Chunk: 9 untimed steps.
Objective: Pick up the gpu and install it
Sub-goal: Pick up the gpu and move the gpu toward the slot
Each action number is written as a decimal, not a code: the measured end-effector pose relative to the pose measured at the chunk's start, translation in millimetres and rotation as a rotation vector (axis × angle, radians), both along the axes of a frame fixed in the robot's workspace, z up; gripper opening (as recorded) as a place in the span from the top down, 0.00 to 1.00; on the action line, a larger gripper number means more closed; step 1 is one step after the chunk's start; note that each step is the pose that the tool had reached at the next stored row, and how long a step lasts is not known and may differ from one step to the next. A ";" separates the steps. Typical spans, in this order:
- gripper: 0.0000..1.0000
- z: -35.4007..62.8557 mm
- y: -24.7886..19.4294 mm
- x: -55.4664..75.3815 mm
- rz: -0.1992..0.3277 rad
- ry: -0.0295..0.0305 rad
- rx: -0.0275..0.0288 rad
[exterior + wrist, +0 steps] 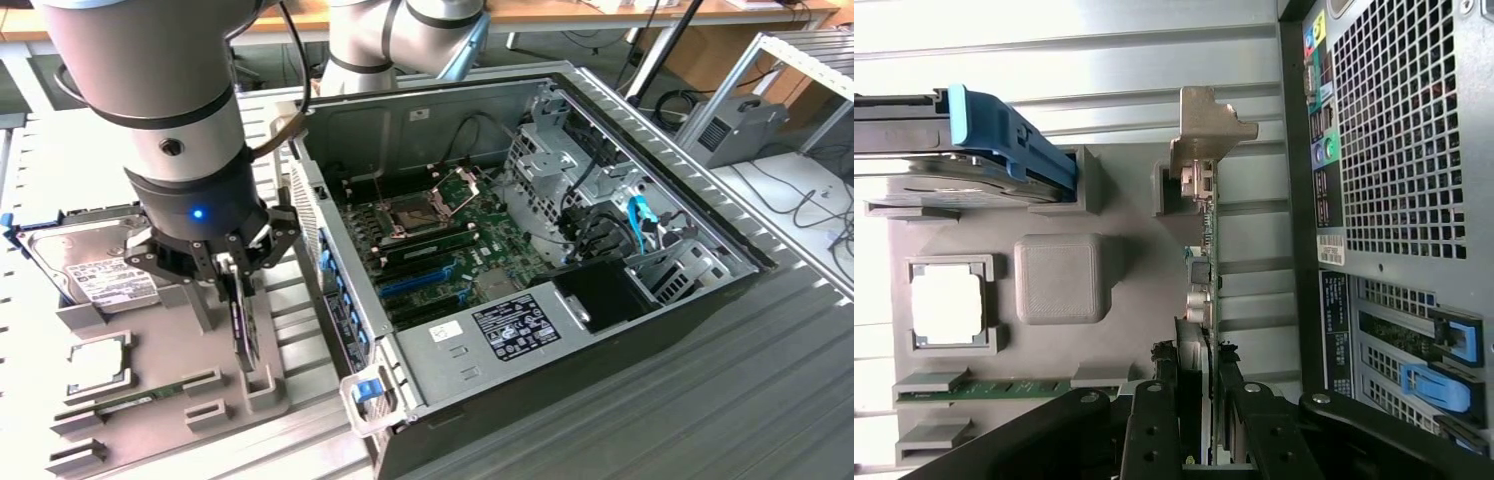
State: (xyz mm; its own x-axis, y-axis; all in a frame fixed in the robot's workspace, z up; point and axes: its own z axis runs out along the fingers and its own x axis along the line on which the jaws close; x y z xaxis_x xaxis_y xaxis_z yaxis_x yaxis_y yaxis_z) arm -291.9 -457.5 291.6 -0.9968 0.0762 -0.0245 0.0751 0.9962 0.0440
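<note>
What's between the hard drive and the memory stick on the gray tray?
A square silver chip in its own holder sits between the hard drive and the memory stick on the tray, as both the exterior and wrist views show.

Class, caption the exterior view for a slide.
Robot gripper holding the thin green-board gpu on edge above a grey holder tray beside an open black computer case.

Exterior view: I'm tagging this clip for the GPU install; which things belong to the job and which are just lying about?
In the job:
thin dark gpu card held on edge above the grey holder
black robot gripper at its top
open black computer case

Lying about:
silver hard drive with white label
square silver processor chip
small green memory stick
</note>
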 end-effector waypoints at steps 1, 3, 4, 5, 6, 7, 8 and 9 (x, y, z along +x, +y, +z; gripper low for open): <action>0.74 0.2 0.0 0.0 0.000 0.0000 0.0000; 0.74 0.6 0.0 0.0 0.000 0.0000 0.0000; 0.74 0.9 0.0 0.0 0.000 0.0000 0.0000; 0.74 1.3 0.0 0.0 0.000 0.0000 -0.0001; 0.74 1.7 0.0 0.0 0.000 0.0000 0.0000; 0.74 1.9 0.0 0.0 0.000 0.0000 0.0000; 0.74 2.2 0.0 0.0 0.000 0.0000 0.0000; 0.74 2.4 0.0 0.0 0.000 0.0000 0.0000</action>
State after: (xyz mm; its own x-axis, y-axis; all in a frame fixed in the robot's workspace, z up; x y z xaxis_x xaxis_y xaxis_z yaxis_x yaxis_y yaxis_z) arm -291.8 -457.5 294.0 -0.9968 0.0762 -0.0245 0.0751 0.9962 0.0440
